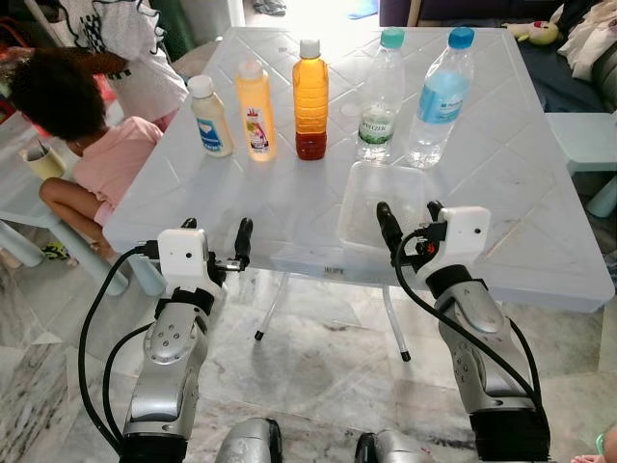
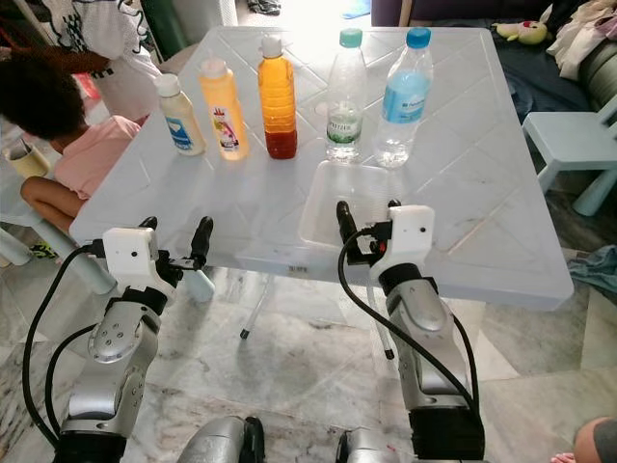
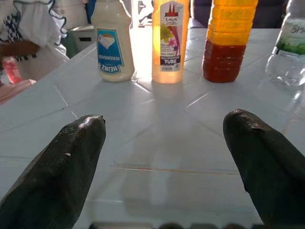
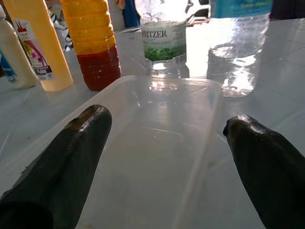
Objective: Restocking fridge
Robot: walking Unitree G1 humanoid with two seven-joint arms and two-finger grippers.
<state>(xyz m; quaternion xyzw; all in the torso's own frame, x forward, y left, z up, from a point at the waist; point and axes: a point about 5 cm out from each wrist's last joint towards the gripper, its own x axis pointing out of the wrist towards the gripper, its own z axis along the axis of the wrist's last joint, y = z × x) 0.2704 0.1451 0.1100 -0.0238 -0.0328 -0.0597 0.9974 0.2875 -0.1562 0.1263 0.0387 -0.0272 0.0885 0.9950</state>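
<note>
Right wrist view: pincer (image 4: 164, 143) spread, straddling tray's right edge.

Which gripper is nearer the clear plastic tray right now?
Right. The right gripper is open at the clear plastic tray's right edge, fingers either side of that edge. The left gripper is open at the table's front edge, well off to the tray's left.

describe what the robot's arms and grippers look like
Both arms are jointed silver metal with round bolted joints and looping black cables. The left gripper and right gripper each have a white boxy housing and two long, matte black, rounded fingers.
</note>
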